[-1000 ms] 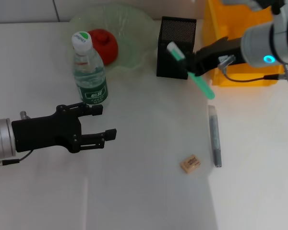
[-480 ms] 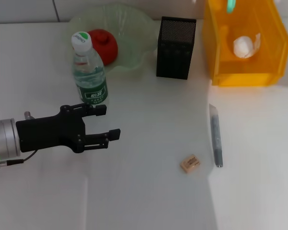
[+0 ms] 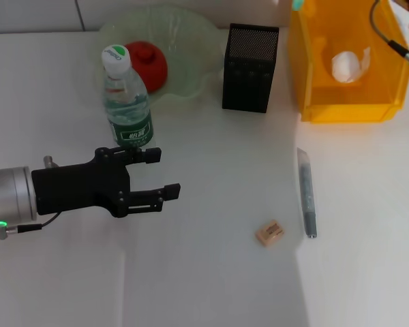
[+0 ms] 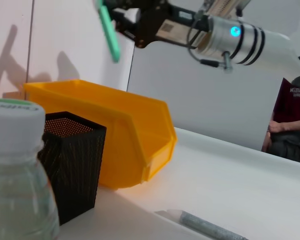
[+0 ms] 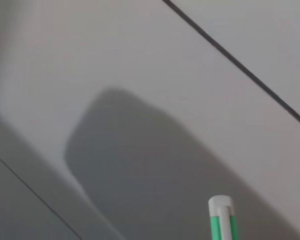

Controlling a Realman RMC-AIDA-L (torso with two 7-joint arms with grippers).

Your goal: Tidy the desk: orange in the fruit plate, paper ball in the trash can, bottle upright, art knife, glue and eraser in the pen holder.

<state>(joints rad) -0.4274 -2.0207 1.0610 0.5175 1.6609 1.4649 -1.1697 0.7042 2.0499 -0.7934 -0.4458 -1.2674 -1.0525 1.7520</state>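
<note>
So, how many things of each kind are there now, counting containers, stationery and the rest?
Containers: 3 - fruit plate, pen holder, trash can
Stationery: 3 - art knife, glue, eraser
Other: 3 - orange, bottle, paper ball
Total: 9

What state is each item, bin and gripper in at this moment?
Bottle: upright, capped.
Orange: in the fruit plate.
Paper ball: inside the trash can.
Art knife: held high by the right gripper.
Glue: lying on the desk.
Eraser: lying beside the glue.
Pen holder: upright.
Left gripper: open, holding nothing.
</note>
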